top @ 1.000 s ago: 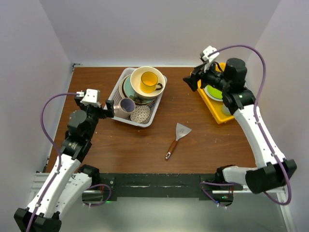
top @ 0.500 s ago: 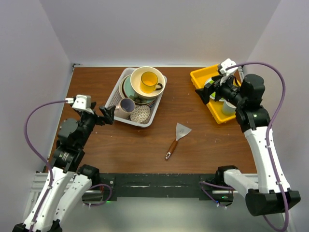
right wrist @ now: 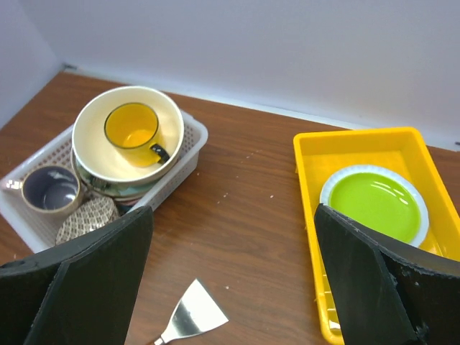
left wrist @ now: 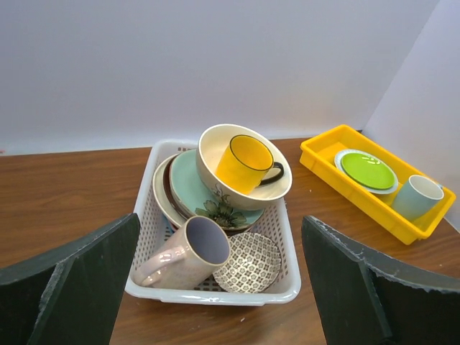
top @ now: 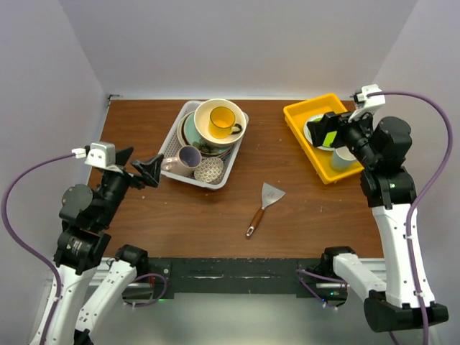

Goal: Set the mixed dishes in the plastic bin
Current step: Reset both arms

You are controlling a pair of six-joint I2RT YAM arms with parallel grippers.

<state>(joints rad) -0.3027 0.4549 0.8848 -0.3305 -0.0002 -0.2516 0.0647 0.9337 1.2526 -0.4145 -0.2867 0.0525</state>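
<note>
Left gripper (top: 138, 164): jaws wide apart, empty, hanging just off the near-left corner of the white lattice bin (top: 194, 182), not touching it. Probably parked there to stay clear of the load.

Inside the bin: plate stack (left wrist: 164, 194) laid flat toward the back as a wide base, pale green plate (left wrist: 183, 187) uppermost of those visible. Large cream bowl (top: 203, 123) nested on top of the stack. Yellow mug (top: 221, 121) set inside the bowl, presumably to save floor space. Purple-lined cream mug (top: 188, 157) leaning in the near-left gap, handle poking left. Small patterned bowl (top: 209, 169) tucked upright into the near-right corner, just beside that mug.

No task dish visible loose on the counter (top: 215, 223), so reads as finished, judging by layout only.

Wooden-handled spatula (top: 262, 207) flat on the counter, well apart from the bin. Not crockery, so likely left out on purpose.

Yellow tray (top: 302, 116) at far right, carrying the lime-green plate (right wrist: 374, 201) and a pale blue cup (left wrist: 418, 195). Apparently not part of the sort.

Right gripper (top: 327, 134): above the tray, over the lime-green plate, jaws apart, nothing between them.
</note>
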